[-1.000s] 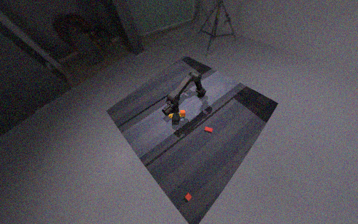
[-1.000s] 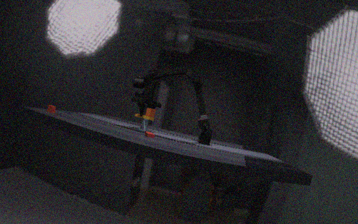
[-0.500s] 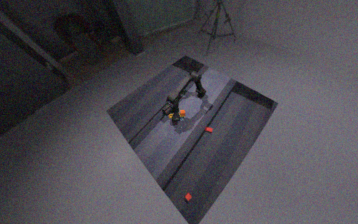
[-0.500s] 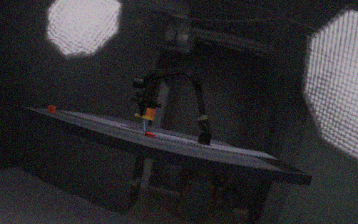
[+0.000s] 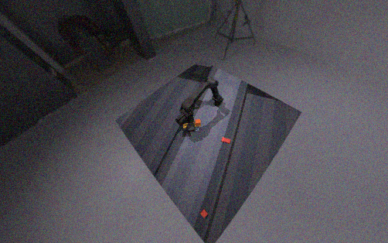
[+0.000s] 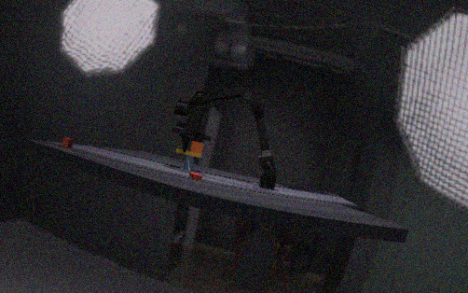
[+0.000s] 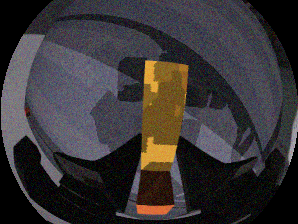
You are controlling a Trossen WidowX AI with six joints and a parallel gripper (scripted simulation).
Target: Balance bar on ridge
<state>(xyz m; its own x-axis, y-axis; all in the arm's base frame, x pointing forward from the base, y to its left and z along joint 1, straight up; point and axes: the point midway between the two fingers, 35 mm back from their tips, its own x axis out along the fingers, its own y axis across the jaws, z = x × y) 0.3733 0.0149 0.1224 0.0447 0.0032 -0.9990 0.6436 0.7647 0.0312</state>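
Observation:
A yellow bar with an orange end (image 5: 192, 124) (image 6: 193, 149) (image 7: 162, 112) is held between the fingers of my gripper (image 5: 188, 121) (image 6: 189, 143) (image 7: 157, 185), roughly level and a little above the table (image 5: 264, 128) (image 6: 300, 201). The gripper is shut on the bar near its orange end. In the exterior view, a thin pale blue ridge (image 6: 188, 164) stands upright right under the bar. I cannot tell whether the bar touches its top. In the wrist view the bar runs away from the fingers over the grey table top.
A small red block (image 5: 226, 140) (image 6: 196, 175) lies on the table near the ridge. Another red block (image 5: 203, 213) (image 6: 67, 142) lies near the far corner. The arm's base (image 5: 216, 98) (image 6: 268, 174) stands behind. A tripod (image 5: 235, 23) stands on the floor.

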